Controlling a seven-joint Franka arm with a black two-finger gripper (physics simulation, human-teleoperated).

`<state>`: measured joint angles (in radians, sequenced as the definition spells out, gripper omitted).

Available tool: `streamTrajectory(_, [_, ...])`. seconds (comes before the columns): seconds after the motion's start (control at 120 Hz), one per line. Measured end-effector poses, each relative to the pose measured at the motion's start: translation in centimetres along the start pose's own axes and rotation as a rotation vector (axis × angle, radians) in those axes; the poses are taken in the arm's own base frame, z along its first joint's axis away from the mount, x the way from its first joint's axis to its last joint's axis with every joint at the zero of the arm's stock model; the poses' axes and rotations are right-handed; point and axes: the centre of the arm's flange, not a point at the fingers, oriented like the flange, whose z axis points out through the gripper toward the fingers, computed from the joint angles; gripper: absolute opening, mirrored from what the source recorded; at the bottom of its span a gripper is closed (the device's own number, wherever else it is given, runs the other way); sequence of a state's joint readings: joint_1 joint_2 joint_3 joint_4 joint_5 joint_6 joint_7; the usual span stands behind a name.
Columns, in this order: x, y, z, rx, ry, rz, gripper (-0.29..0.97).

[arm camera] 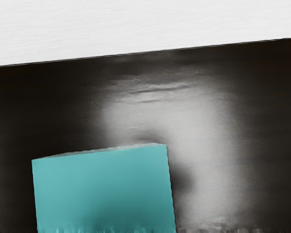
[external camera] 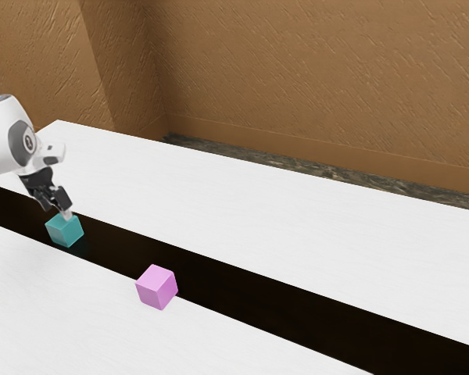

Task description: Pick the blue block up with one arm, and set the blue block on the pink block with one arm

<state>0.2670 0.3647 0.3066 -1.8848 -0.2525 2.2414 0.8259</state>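
Observation:
The blue block [external camera: 64, 230], teal in colour, sits over the dark strip [external camera: 242, 293] at the exterior view's left. It rests on the strip, with a faint reflection under it. My gripper [external camera: 55, 206] comes down onto the block's top from the upper left, and its fingers are at the block's top but not yet gripping it. In the wrist view the blue block [arm camera: 104, 189] lies right under my hand, casting a soft shadow on the glossy dark strip [arm camera: 233, 121]. The pink block [external camera: 157, 286] rests at the strip's near edge, to the right of the blue block and nearer the camera.
Two white table surfaces flank the dark strip: a wide one [external camera: 297, 211] behind it and a narrower one [external camera: 55, 312] in front. A brown textured wall [external camera: 313, 70] stands behind the table. My arm's white body [external camera: 8, 144] is at the far left.

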Motion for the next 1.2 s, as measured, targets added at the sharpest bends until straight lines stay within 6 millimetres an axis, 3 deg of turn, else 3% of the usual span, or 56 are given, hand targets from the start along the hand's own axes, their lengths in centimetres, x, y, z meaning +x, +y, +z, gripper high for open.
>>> streamTrajectory(0.142, [-0.4,0.3,0.0,-0.027,-0.019,0.022,0.66])
streamTrajectory(0.325, [1.2,1.2,0.4,-0.016,-0.073,0.053,0.66])
streamTrajectory(0.55, [0.8,1.4,0.5,-0.041,-0.154,-0.004,0.66])
streamTrajectory(1.2, [2.6,0.0,2.7,0.019,-0.173,-0.022,0.66])
